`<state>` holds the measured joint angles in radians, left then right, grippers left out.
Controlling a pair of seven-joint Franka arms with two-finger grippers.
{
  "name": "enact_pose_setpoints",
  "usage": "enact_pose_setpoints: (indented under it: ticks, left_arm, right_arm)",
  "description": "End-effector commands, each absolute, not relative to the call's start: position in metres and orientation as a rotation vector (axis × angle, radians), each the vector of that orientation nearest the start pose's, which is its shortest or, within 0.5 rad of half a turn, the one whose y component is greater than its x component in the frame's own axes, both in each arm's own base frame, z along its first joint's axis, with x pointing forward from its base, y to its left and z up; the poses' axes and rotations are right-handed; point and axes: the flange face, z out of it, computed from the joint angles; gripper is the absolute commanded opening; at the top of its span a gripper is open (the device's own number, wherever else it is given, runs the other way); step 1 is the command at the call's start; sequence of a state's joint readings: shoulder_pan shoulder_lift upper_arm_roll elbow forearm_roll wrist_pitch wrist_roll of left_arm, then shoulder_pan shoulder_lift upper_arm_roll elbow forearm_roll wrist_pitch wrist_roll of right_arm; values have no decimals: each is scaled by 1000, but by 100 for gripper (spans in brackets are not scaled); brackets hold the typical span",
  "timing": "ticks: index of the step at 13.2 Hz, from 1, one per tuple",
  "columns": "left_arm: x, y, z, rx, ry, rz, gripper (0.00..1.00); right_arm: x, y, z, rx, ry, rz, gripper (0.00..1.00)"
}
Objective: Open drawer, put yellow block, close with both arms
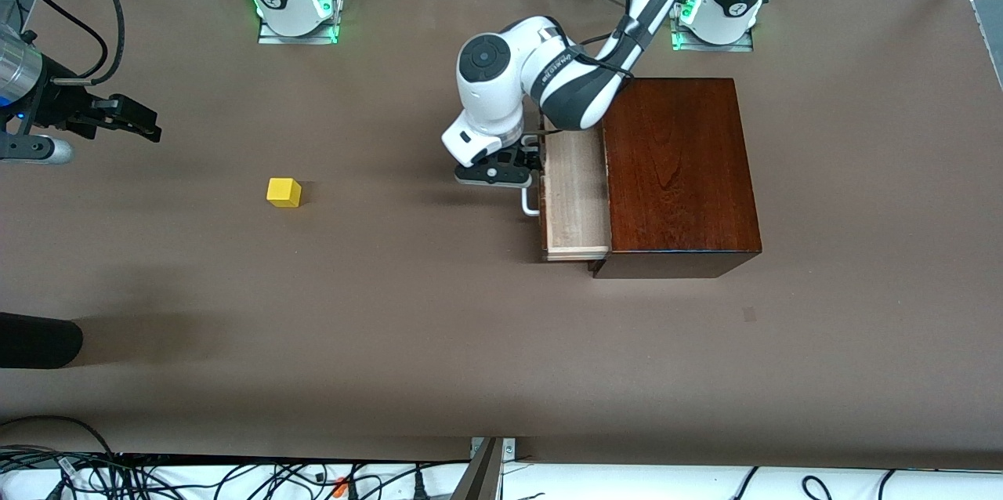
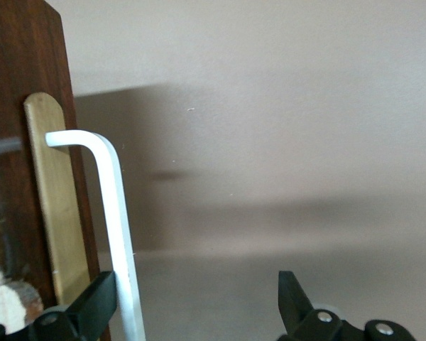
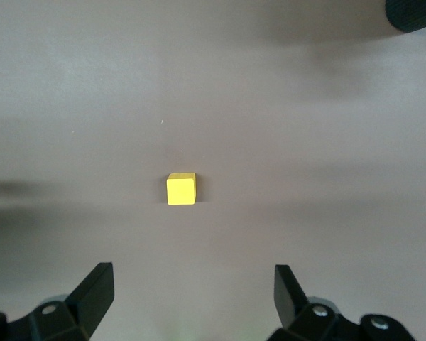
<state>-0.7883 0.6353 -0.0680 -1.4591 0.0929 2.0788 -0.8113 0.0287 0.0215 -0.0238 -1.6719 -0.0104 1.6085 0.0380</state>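
Drawer (image 1: 576, 198): part-open from mahogany box (image 1: 678, 175), front and white handle (image 1: 530, 198) facing nine o'clock, long axis twelve-to-six. Left gripper (image 1: 533, 163) at handle, fingers (image 2: 92, 305) apart around the bar, shown by front and left wrist views. Yellow block (image 1: 284, 192): on table (image 1: 392, 327) toward right arm's end. Right gripper (image 1: 141, 122) spread, above table; block (image 3: 181, 189) lay in its view.

Drawer part-open, yellow block out on the table.

You have the drawer (image 1: 576, 194) pulled partway out of its dark mahogany box (image 1: 678, 171), pale-wood tray showing, its white U-shaped handle (image 1: 530, 198) facing the right arm's end. Your yellow block (image 1: 284, 192), a small bright cube, sits flat on the table (image 1: 470, 343), well apart, toward the right arm's end.
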Motion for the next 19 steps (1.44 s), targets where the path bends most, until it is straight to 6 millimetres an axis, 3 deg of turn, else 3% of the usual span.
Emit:
enact_pose_setpoints:
  ticks: [1, 2, 5, 7, 11, 12, 14, 17, 19]
  left_arm:
    - [484, -534, 323, -3089, 116, -29, 100]
    - [484, -528, 337, -3074, 111, -15, 100]
    - [486, -510, 414, -3041, 81, 11, 100]
    - [498, -482, 465, -3029, 89, 33, 100]
    - [550, -366, 548, -3043, 107, 29, 100]
    - [562, -334, 560, -3048, 119, 39, 100]
    - [588, -265, 580, -3067, 129, 27, 100]
    - [612, -186, 594, -3080, 40, 5, 100]
    - [614, -153, 602, -3086, -35, -12, 100]
  right_arm:
    - [556, 6, 568, -3161, 56, 137, 100]
    - [556, 13, 570, -3162, 37, 132, 100]
    - [553, 26, 569, -3164, 58, 138, 100]
    - [540, 54, 569, -3172, 97, 138, 100]
    - [490, 86, 547, -3190, 112, 57, 100]
    - [475, 88, 536, -3192, 108, 32, 100]
    - [460, 67, 505, -3182, 158, 17, 100]
    - [471, 38, 465, -3158, 242, 53, 100]
    - [487, 32, 435, -3151, 263, 69, 100]
